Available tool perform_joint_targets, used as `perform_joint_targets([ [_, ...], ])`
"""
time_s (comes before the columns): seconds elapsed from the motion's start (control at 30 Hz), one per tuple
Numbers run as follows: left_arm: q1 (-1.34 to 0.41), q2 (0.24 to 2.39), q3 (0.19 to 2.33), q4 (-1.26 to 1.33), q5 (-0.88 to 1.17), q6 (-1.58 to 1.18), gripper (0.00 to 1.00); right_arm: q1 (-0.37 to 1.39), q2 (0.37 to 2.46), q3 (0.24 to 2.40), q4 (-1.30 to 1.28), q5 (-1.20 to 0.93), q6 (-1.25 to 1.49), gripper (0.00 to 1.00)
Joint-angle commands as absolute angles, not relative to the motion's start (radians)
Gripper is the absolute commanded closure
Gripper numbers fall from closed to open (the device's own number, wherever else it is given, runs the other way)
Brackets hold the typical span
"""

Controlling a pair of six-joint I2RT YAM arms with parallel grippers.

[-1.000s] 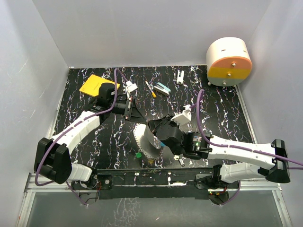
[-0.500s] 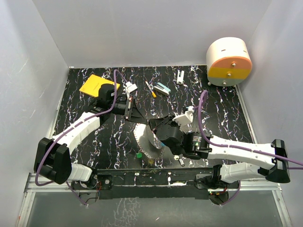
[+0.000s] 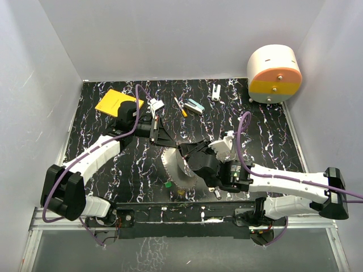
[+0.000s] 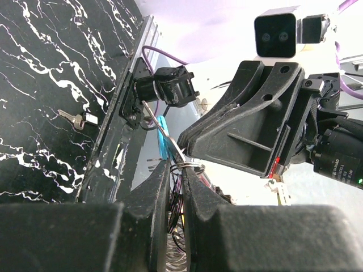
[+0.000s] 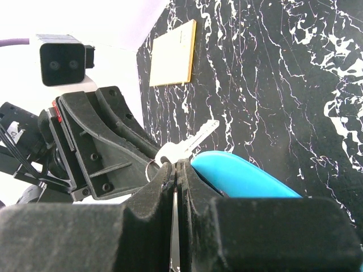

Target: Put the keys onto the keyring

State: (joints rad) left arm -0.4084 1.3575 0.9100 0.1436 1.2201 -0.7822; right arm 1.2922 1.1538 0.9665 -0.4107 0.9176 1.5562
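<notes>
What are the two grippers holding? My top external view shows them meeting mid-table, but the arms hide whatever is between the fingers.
Observer: In the right wrist view, the right gripper is pinched shut on a silver key, with the blade pointing away from the fingers.
Operator: And the left one?
Observer: The left wrist view shows the left gripper shut on the keyring.
Operator: Is the key on the ring yet?
Observer: I cannot tell. In the right wrist view the key's head sits right beside the blue arc, but neither wrist view shows it threaded.
</notes>
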Motion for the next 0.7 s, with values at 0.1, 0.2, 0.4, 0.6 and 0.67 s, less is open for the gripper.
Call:
perform_joint_targets([
  [0.1, -0.411, 1.308, 0.889, 0.254, 1.24, -0.919, 1.0, 1.303, 1.135, 0.956, -0.37, 0.95, 1.582, 0.92],
  [0.2, -0.412, 1.3, 0.867, 0.308, 1.237, -0.974, 1.0, 1.304, 1.141, 0.959, -0.366, 0.958, 1.582, 0.92],
  [0.4, -0.411, 1.29, 0.847, 0.313, 1.224, -0.994, 1.0, 1.304, 1.144, 0.953, -0.35, 0.955, 1.58, 0.92],
  [0.6, -0.411, 1.293, 0.829, 0.359, 1.213, -1.049, 1.0, 1.305, 1.148, 0.945, -0.35, 0.954, 1.601, 0.92],
  [0.67, -0.411, 1.292, 0.827, 0.369, 1.21, -1.063, 1.0, 1.307, 1.152, 0.937, -0.351, 0.953, 1.622, 0.92],
])
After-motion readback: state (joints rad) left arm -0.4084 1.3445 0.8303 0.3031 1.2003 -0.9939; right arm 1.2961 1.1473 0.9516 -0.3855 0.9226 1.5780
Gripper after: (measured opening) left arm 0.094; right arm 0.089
